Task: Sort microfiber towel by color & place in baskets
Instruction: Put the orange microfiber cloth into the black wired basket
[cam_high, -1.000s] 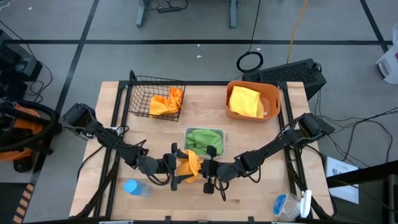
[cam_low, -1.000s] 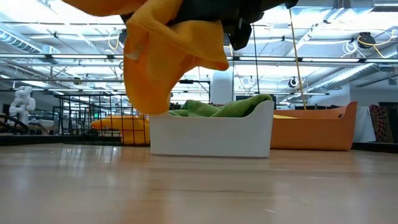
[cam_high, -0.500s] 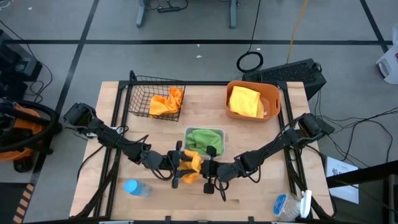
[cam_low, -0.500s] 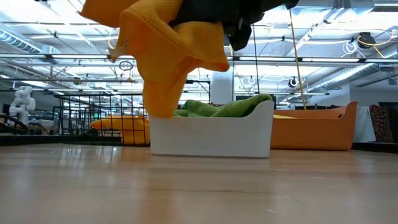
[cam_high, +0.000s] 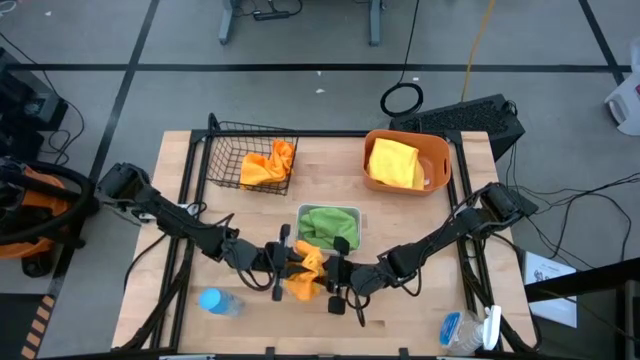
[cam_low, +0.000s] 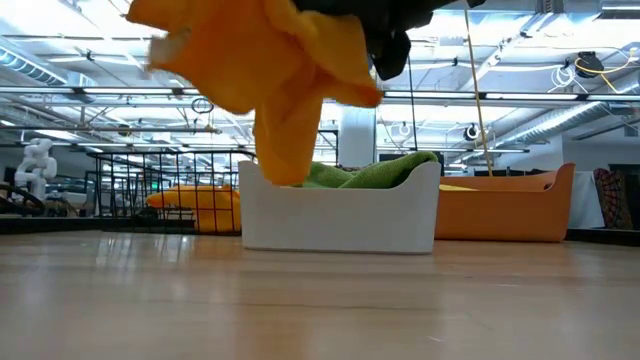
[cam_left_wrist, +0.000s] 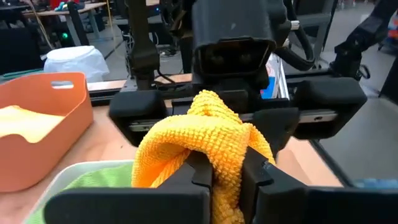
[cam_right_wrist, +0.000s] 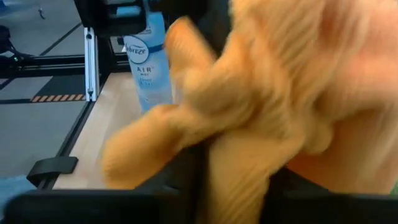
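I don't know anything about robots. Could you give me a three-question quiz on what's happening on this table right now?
1. True or false: the orange towel lies flat on the table.
2. Which container holds the green towel? A) black wire basket B) orange tub C) white tray
3. Fill in: the orange tub holds a ____ towel.

Key:
1. False; the left claw and right claw both pinch it in the air.
2. C
3. yellow

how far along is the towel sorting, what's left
Nearly done. An orange towel lies in the black wire basket, yellow cloth in the orange tub, green cloth in the white tray. The last orange towel hangs above the table, gripped by the left end effector and right end effector. It should go to the wire basket.
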